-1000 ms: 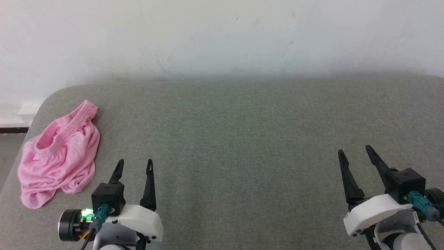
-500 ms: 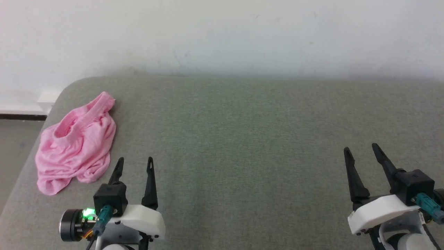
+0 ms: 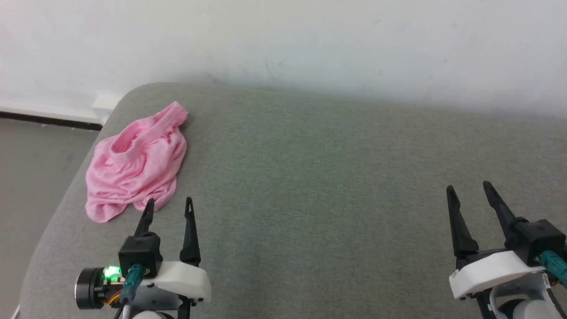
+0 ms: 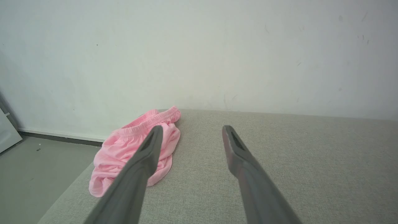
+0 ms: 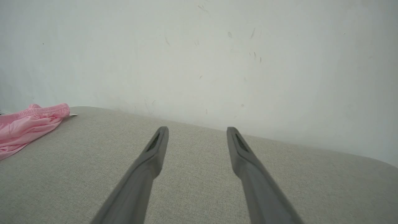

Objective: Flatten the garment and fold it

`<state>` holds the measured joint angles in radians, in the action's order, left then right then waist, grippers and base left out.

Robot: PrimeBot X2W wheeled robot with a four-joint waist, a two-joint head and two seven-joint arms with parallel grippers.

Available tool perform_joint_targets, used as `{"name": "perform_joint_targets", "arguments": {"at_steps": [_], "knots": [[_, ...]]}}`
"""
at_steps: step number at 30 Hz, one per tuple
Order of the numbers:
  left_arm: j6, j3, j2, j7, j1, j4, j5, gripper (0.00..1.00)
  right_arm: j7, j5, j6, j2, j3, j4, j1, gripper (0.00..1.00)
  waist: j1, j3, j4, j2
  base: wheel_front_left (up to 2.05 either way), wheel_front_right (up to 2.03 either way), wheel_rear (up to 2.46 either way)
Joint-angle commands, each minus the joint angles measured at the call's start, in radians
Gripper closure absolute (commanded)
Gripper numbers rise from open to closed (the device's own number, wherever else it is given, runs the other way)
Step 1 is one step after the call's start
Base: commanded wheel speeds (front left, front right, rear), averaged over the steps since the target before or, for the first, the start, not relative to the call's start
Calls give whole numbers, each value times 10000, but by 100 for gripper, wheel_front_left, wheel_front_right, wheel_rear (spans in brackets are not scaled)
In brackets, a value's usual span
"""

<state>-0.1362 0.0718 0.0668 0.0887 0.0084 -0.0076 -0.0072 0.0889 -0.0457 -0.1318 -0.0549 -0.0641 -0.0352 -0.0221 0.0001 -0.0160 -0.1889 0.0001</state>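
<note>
At nine o'clock in the head view is the bare floor (image 3: 40, 177). Next to it, at about ten o'clock, the shorts (image 3: 135, 164) lie in a crumpled pink heap near the left corner of the grey cushion (image 3: 310, 177). Their gathered waistband (image 3: 148, 133) is on the far side and the loose leg cloth is bunched toward you.

Your left gripper (image 3: 170, 201) is spread wide and holds nothing. The shorts sit at its eleven o'clock, and its left fingertip overlaps their near hem in this view; I cannot tell whether it touches. I judge the step in hand to be the reach. Go for the waistband, not the loose folds, since the elastic gives you a firm edge to pinch and to drag toward the middle. Come in low and close on a single layer if you can.

At four o'clock, well apart from the shorts, your right gripper (image 3: 468, 186) is equally parted and empty. Bring it over once the cloth is nearer, so that both arms can pull the waistband taut.

Compared with a second ago, the whole view has swung left. More floor shows and the shorts sit closer to centre. The heap's shape looks the same, and both grippers keep the same spread.
</note>
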Motion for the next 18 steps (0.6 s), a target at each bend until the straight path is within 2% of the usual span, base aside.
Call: {"name": "perform_joint_targets", "arguments": {"at_steps": [1, 18], "knots": [[-126, 51, 53, 94, -157, -32, -40, 0, 94, -93, 4, 18, -58, -86, -90, 0, -1, -16, -317, -1, 0, 0, 0], [-562, 74, 51, 449, -149, -46, -60, 0, 449, -154, 6, 24, -281, -227, -139, 0, -1, -187, -1331, -1, 0, 0, 0]]}}
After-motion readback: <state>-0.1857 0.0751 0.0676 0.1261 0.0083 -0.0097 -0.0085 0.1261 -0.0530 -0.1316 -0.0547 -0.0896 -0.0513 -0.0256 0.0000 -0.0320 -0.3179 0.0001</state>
